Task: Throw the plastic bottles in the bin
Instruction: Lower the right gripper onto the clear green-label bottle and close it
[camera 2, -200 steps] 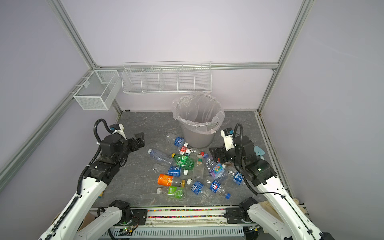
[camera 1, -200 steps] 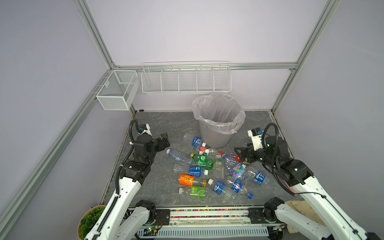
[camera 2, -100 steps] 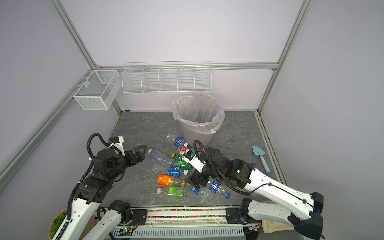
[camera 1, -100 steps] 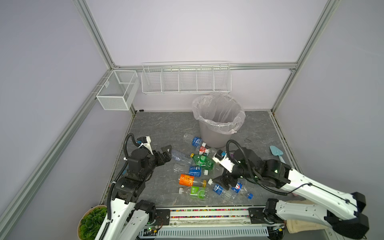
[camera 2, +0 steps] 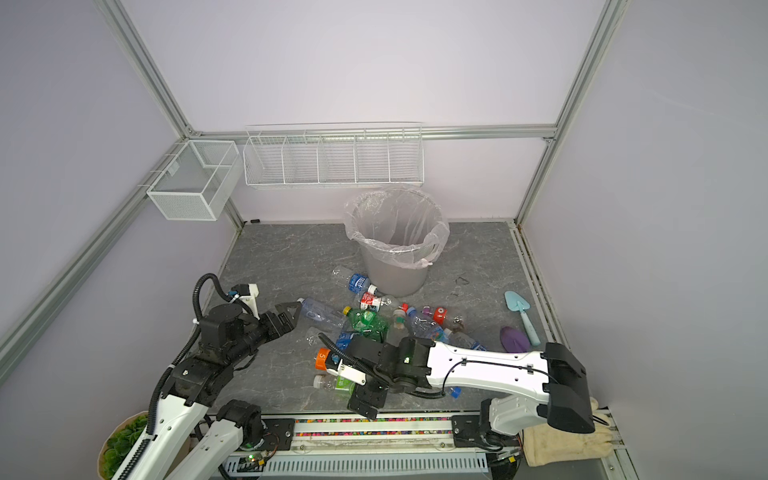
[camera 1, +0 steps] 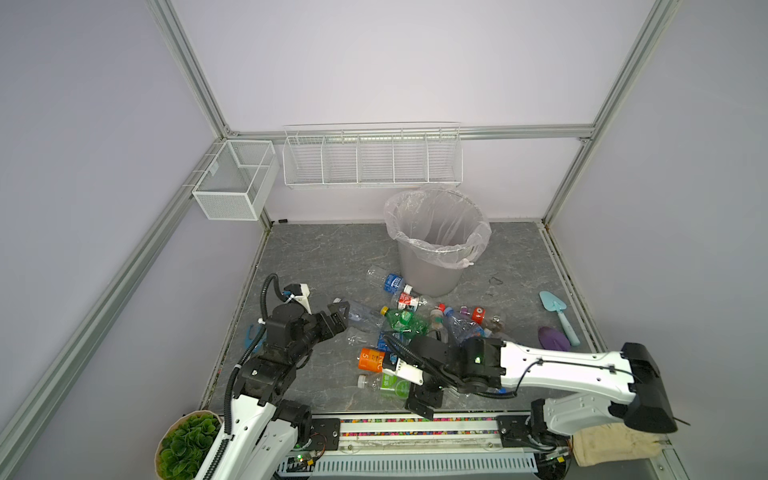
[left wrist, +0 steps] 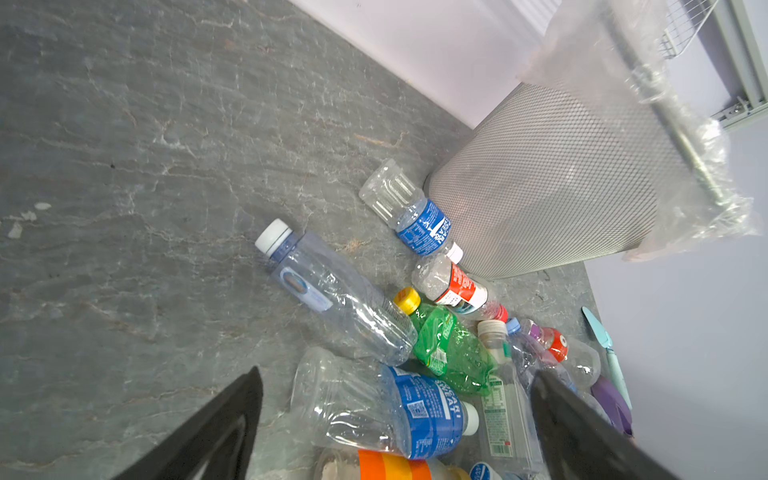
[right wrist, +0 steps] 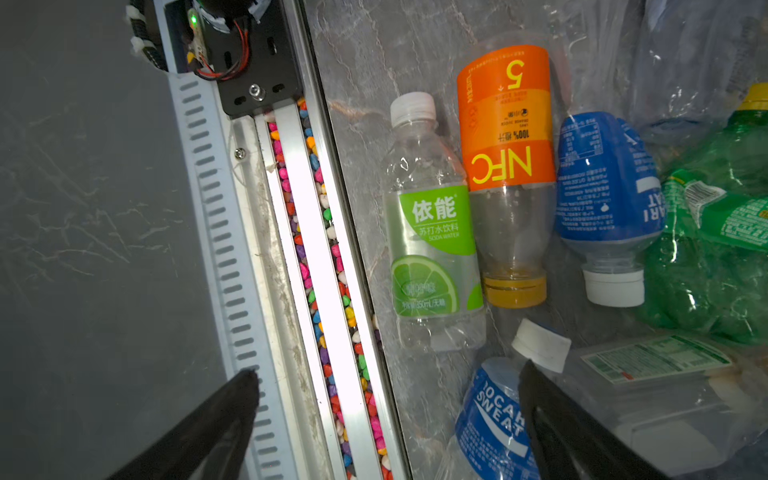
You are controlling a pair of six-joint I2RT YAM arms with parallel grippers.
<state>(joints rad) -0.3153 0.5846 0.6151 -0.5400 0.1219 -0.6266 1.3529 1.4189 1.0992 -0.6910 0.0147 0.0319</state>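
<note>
Right gripper (camera 1: 419,401) just swung down low over the lime soda bottle (right wrist: 432,232), jaws spread, gripping nothing. Left gripper (left wrist: 395,415) also gapes, empty. Bottles litter the floor; I see bin (camera 1: 432,266) empty.

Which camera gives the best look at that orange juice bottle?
The right wrist view: the orange-labelled bottle lies close, whole, lettering readable. In both top views it is small, partly hidden by the arm. The left wrist view catches only an edge.

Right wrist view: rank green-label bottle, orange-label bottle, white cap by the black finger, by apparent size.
1. green-label bottle and orange-label bottle: look alike, so I won't split them.
2. white cap: plainly smallest.
</note>
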